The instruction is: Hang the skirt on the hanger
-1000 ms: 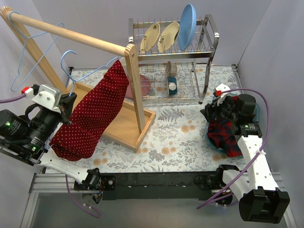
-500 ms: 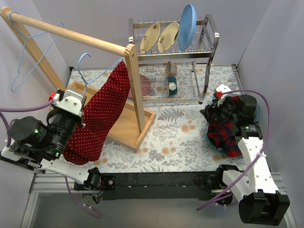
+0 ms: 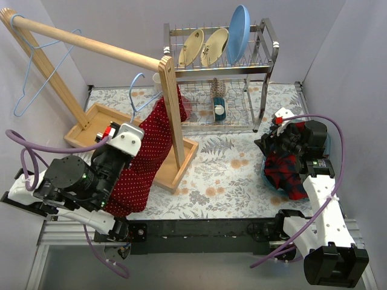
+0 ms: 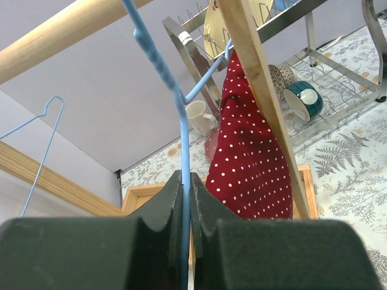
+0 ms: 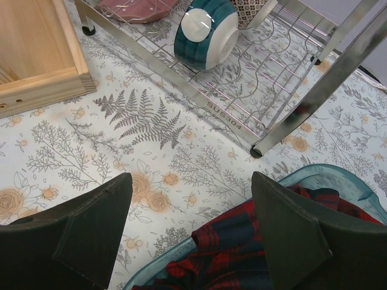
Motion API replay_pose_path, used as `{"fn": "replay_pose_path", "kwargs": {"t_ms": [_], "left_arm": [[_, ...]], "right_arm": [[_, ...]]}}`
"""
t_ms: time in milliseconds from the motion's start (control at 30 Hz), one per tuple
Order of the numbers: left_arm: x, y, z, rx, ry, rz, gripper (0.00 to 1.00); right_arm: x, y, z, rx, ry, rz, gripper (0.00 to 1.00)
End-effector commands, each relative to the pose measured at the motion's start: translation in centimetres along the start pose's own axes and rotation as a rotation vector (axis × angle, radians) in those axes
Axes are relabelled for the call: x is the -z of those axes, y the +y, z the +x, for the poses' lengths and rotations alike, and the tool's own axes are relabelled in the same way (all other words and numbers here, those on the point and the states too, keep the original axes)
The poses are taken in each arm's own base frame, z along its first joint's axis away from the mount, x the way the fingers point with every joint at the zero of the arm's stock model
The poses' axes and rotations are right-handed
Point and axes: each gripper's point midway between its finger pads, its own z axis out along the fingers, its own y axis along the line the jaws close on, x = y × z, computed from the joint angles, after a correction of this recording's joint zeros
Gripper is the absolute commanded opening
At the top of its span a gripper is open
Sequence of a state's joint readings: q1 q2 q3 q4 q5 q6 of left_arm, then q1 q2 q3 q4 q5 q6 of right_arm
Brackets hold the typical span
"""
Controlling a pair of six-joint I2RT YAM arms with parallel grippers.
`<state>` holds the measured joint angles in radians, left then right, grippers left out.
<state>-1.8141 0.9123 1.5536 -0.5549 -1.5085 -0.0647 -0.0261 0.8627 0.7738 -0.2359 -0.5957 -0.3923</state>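
The red polka-dot skirt (image 3: 145,154) hangs on a light blue wire hanger (image 3: 134,90), whose hook stands free in the air below the wooden rail (image 3: 91,43). My left gripper (image 3: 128,128) is shut on one shoulder of the hanger. In the left wrist view the hanger wire (image 4: 181,121) runs up from between my shut fingers (image 4: 163,205), and the skirt (image 4: 254,157) hangs to the right, partly behind the rack's upright post (image 4: 260,78). My right gripper (image 3: 272,142) is open and empty over the edge of a teal basin (image 5: 326,175).
A plaid shirt (image 3: 284,172) lies in the teal basin at the right. A second blue hanger (image 3: 30,72) hangs at the rail's left end. The rack's wooden base tray (image 3: 91,121) sits under the rail. A metal dish rack (image 3: 266,66) with plates, a bowl and a mug stands behind.
My left arm has carried the hanger and skirt to the right, close to the rack's upright post. The right arm has not moved.
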Motion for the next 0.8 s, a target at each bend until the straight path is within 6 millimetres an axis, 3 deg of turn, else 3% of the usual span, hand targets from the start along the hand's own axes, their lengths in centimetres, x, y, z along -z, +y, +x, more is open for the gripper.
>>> {"fn": "replay_pose_path", "kwargs": {"t_ms": [0,367,533,600,733,767], "left_arm": [[0.2,1.4,-0.2,0.035,0.056,-0.088,0.0],[-0.2,-0.8,-1.1,0.007,0.046,-0.078,0.0],[-2.2,-1.1,-0.9,-0.026,0.029,-0.137,0.0],[-3.2,-0.4,-0.8,-0.137,0.022,-0.189,0.0],[-4.5,-0.5,-1.4,-0.082,-0.016,-0.213,0.0],[-4.2,0.6,-2.4,-0.008,-0.035,-0.204,0.0]], "right_arm": [[0.2,0.1,-0.7,0.022,-0.029,-0.005,0.87],[0.2,0.2,-0.7,0.019,-0.029,-0.011,0.87],[0.1,0.2,-0.6,0.017,-0.028,-0.015,0.87],[0.1,0.2,-0.6,0.017,-0.027,-0.014,0.87],[0.2,0.2,-0.7,0.02,-0.028,-0.013,0.87],[0.2,0.2,-0.6,0.019,-0.027,-0.013,0.87]]}}
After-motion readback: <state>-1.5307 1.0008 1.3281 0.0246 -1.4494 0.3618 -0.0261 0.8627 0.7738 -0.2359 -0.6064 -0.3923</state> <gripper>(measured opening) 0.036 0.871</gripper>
